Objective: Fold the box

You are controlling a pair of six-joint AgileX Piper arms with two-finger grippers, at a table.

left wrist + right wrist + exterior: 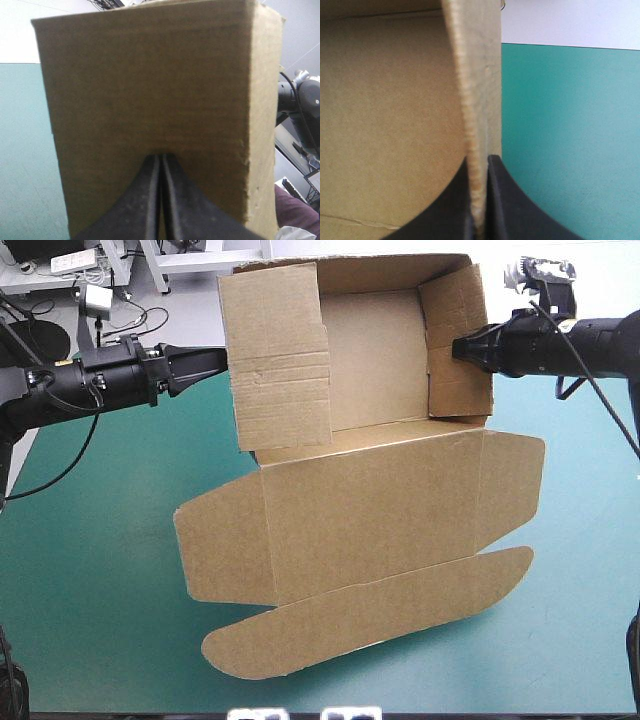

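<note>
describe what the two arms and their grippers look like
Both arms are black. The left arm and right arm are round, jointed tubes that narrow toward the wrist. The left gripper and right gripper each have two broad matt black fingers, curved like fins, wide at the base and tapering to a point, with faint pale scuffs.

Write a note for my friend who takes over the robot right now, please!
Box: held up above the teal-green table, back and side walls up, lid flat.
Left gripper: shut, tips at the left wall from outside.
Right gripper: shut on the right wall.
Left to do, probably: fold the side walls over and tuck them.
</note>
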